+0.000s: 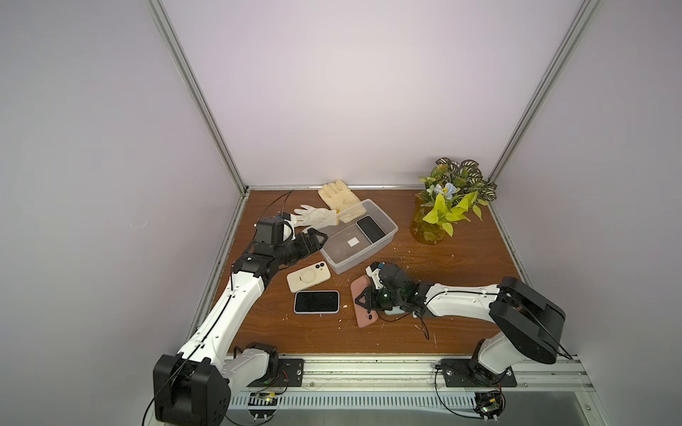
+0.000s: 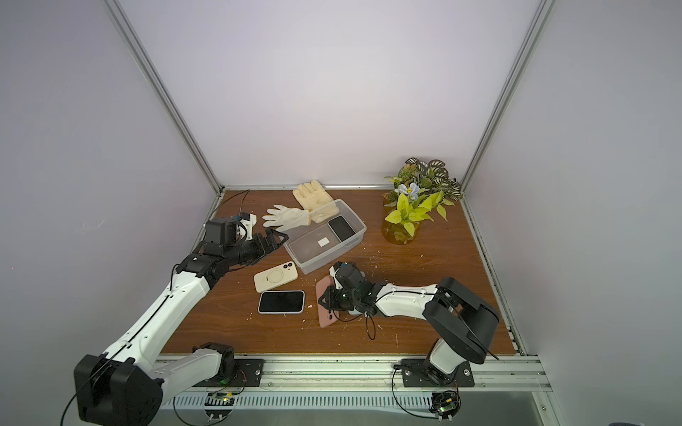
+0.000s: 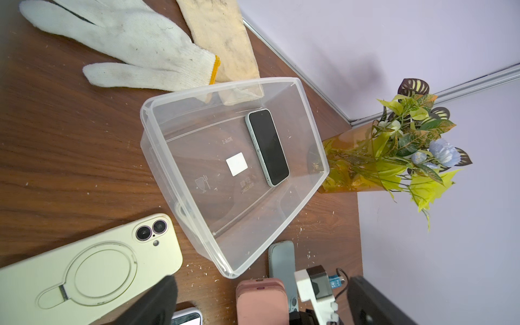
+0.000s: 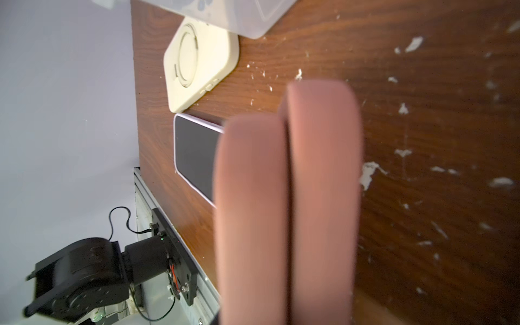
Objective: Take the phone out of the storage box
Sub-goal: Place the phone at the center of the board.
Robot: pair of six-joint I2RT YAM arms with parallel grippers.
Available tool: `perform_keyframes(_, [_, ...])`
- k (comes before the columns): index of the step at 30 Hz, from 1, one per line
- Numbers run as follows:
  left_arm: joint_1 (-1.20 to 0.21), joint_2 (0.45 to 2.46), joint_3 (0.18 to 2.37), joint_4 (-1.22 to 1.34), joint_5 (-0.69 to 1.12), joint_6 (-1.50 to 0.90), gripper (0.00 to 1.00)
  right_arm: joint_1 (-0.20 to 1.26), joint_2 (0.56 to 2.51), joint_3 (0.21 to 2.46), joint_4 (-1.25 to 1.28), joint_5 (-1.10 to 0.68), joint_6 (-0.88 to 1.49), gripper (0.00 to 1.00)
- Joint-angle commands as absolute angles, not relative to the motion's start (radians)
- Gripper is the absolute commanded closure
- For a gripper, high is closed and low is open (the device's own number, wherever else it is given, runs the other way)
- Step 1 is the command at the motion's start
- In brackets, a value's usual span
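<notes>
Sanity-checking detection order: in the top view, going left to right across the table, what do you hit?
cream-cased phone → pink-cased phone → amber vase of artificial plants. Everything else overlaps these sideways, so skipped.

Lilac walls, alu frame, wood tabletop

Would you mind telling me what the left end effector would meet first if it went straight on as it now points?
Most likely the storage box, at its nearest wall: the open left end effector points at it from just outside. Height is unclear, so it might clear the rim.
</notes>
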State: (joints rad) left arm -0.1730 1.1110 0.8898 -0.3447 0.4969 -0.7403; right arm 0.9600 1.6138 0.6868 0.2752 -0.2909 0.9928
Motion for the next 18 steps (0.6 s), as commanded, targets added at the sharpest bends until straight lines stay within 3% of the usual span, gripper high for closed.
perform_keyframes(1, [-0.183, 1.114, 0.892, -0.357, 0.515, -0.74, 0.03, 0.967, 1.622, 0.753, 0.39, -0.285, 1.015, 0.73])
perform_keyframes(5, [-0.182, 1.133, 0.904, -0.348, 0.519, -0.744, 0.03, 0.967, 1.591, 0.807, 0.21, -0.254, 0.962, 0.45])
perform_keyframes(8, [-0.188, 1.164, 0.921, -0.333, 0.537, -0.747, 0.02, 0.968, 1.532, 0.861, -0.003, -0.187, 0.897, 0.3])
perform_keyframes(18, [-0.259, 1.314, 1.039, -0.27, 0.535, -0.779, 0.03, 0.953, 1.385, 1.021, -0.433, -0.014, 0.786, 0.26])
